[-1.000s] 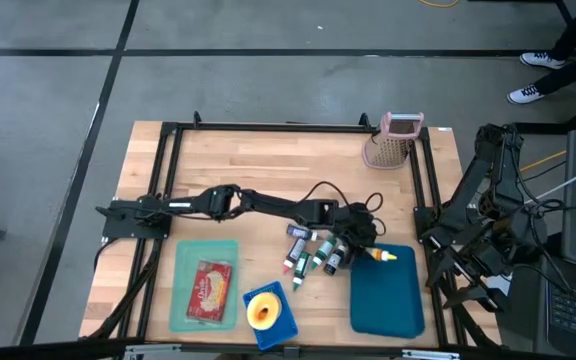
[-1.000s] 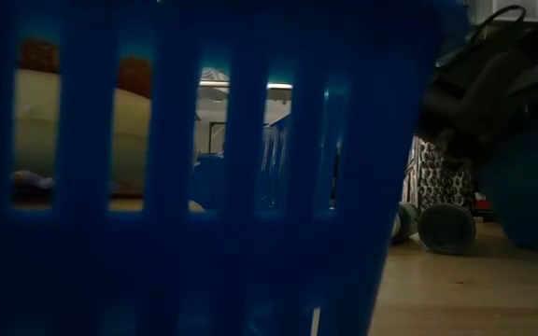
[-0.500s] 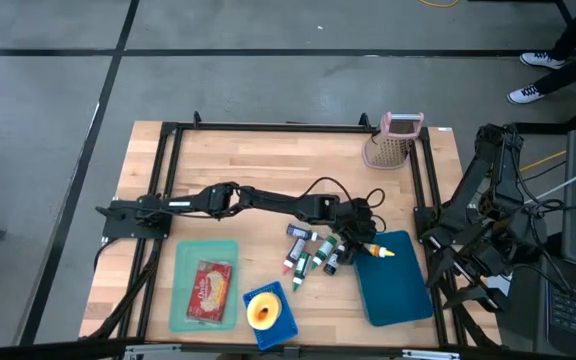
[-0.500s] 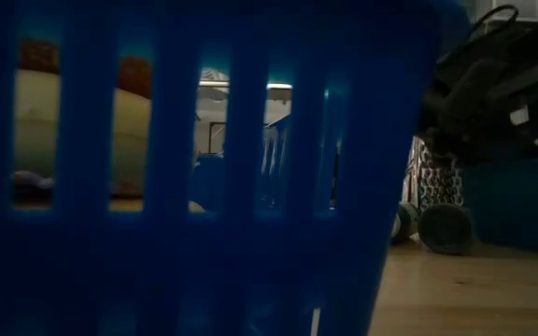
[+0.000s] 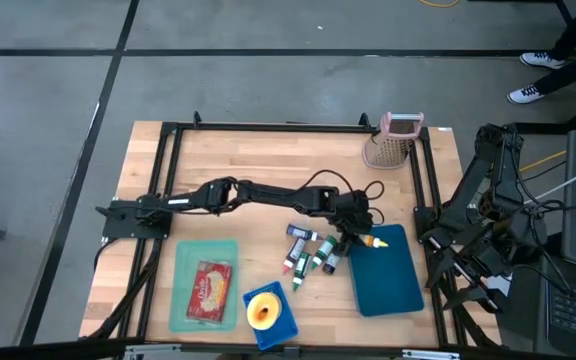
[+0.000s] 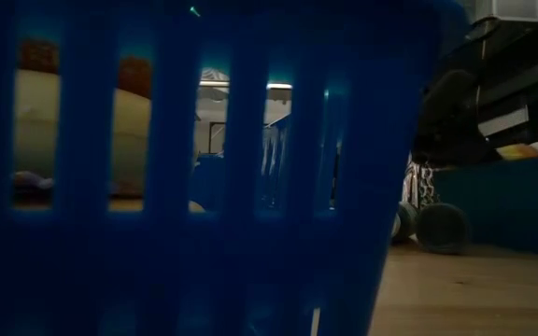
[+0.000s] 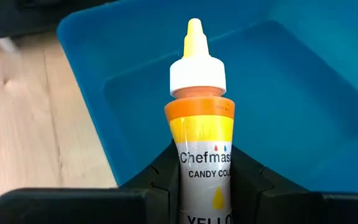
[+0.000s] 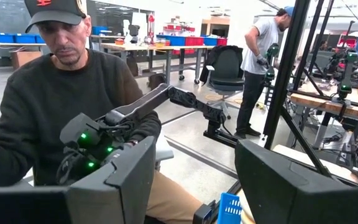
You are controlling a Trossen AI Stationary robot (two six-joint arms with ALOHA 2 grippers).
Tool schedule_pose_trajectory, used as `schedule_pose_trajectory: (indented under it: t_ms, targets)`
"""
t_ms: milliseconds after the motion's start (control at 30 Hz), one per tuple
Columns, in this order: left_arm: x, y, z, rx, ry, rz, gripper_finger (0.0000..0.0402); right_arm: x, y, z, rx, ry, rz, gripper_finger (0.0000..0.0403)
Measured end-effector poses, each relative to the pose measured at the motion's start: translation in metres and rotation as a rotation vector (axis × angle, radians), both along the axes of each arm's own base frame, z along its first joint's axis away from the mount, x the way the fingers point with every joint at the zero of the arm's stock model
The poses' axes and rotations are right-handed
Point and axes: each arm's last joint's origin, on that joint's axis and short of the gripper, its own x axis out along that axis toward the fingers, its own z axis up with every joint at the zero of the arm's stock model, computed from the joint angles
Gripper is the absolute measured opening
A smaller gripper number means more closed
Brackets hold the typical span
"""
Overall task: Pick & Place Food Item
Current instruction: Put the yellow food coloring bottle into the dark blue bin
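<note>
Over blue tray [image 5: 393,285], left tool [image 5: 358,238] gripping yellow bottle [image 7: 199,134]

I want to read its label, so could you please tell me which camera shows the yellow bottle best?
The left wrist view: the yellow bottle fills the frame, label readable, between the left gripper fingers. The high view shows a speck, the low view only its tip; the right wrist view misses it.

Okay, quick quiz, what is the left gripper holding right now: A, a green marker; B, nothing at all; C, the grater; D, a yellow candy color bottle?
D: the left wrist view shows the left gripper clamped on a yellow candy color bottle, nozzle pointing over the blue tray.
</note>
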Motion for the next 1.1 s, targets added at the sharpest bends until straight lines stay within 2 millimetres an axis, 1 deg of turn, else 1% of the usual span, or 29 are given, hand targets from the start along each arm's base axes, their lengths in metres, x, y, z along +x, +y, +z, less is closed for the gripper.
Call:
schedule_pose_trajectory:
  t_ms: [333,433,567,733,833,933,1000,1100]
  targets:
    - [-0.006,0.032,-0.003,0.011,0.073,0.068,0.0080,0.000,0.000,0.000,0.007,0.008,0.000,0.0217]
    - [-0.010,0.043,0.000,0.015,0.101,0.089,0.0080,0.000,0.001,-0.001,0.013,0.016,0.000,0.0217]
    - [-0.015,0.056,0.012,0.076,0.111,0.132,0.0080,0.001,0.002,-0.001,0.011,0.017,0.000,0.0217]
    - [-0.022,0.065,0.030,0.086,0.107,0.142,0.0080,0.001,0.002,-0.001,0.012,0.016,0.000,0.0217]
    - [-0.023,0.068,0.032,0.086,0.107,0.145,0.0080,0.001,0.002,-0.001,0.012,0.016,0.000,0.0217]
    - [-0.023,0.066,0.032,0.057,0.110,0.123,0.0081,0.001,0.002,-0.001,0.013,0.016,0.000,0.0217]
    - [-0.022,0.060,0.032,0.048,0.105,0.113,0.0105,0.001,0.002,-0.001,0.013,0.016,0.000,0.0217]
    - [-0.020,0.048,0.033,0.050,0.101,0.119,0.0161,0.001,0.002,-0.001,0.013,0.016,0.000,0.0217]
